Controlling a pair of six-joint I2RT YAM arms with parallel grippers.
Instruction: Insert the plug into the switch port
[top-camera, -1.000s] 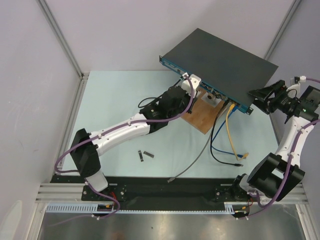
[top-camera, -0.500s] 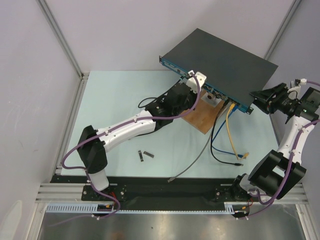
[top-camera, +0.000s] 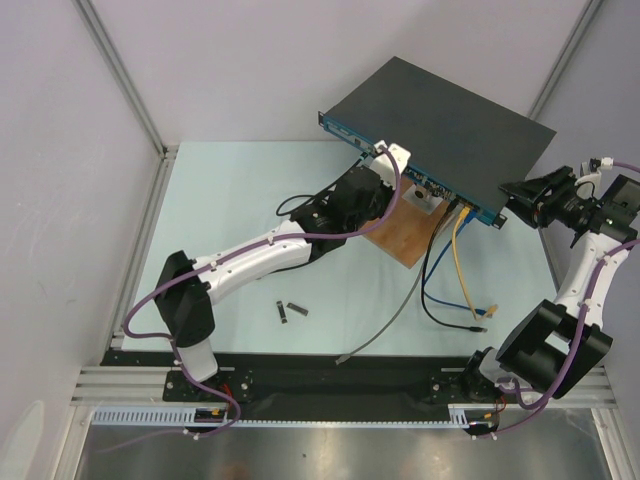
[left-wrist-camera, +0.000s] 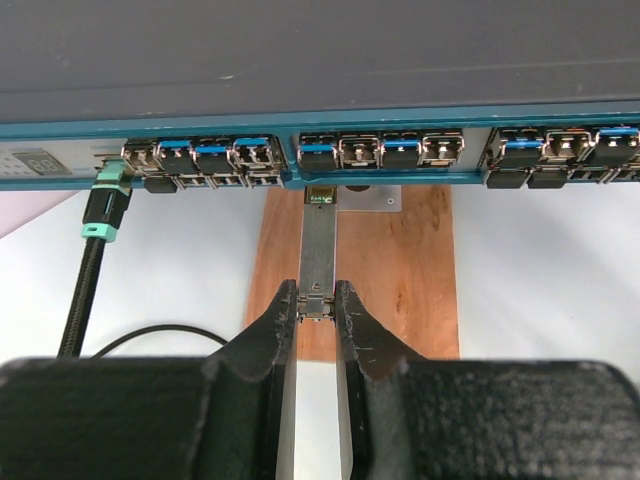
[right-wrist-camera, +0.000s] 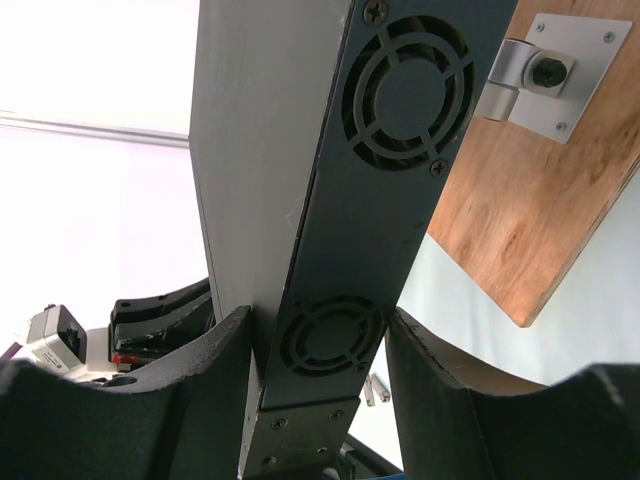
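The switch (top-camera: 450, 110) is a flat black box, propped on a slant, with its blue front face (left-wrist-camera: 300, 175) carrying a row of small ports. My left gripper (left-wrist-camera: 317, 300) is shut on the rear of a slim metal plug (left-wrist-camera: 319, 240). The plug's tip sits just below the port row, under a blue-tabbed port. From above, the left gripper (top-camera: 392, 160) is at the middle of the switch's front. My right gripper (right-wrist-camera: 318, 325) straddles the switch's right end (right-wrist-camera: 340, 200), one finger on each flat side, clamping it. That gripper (top-camera: 510, 195) shows at the switch's right corner.
A brown wooden board (top-camera: 400, 235) with a metal bracket (right-wrist-camera: 545, 65) lies under the switch. Yellow (top-camera: 462, 265), blue and black cables hang from the right ports, and a grey cable (top-camera: 395, 320) trails forward. A teal-collared cable (left-wrist-camera: 100, 215) is plugged in at left. Two small modules (top-camera: 290, 311) lie on the mat.
My left arm pushed forward, bringing the plug up to the switch's front. The right gripper's jaws narrowed onto the switch's end.
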